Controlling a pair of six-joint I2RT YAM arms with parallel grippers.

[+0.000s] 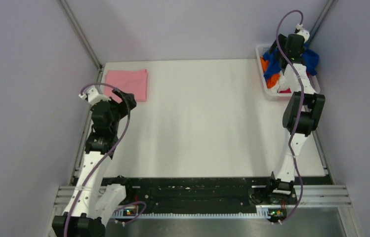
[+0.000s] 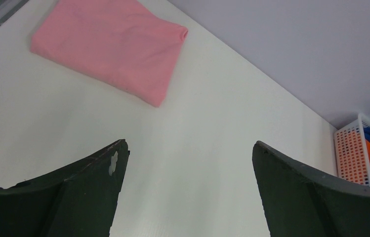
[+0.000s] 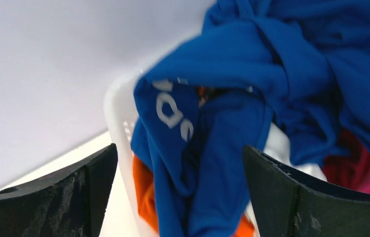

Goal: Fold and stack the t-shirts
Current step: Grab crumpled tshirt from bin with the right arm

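Pink tee folded on tabletop far-left corner, one done; blue tee and orange tee among those left bunched in basket, right claw spread wide just over them, left claw apart, empty.

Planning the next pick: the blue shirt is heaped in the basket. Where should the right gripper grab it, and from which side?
Grip the bunched ridge of the blue shirt lying between the fingers of the open right gripper, from above. It stands above the orange shirt and the basket rim, so the fingers should close on blue alone.
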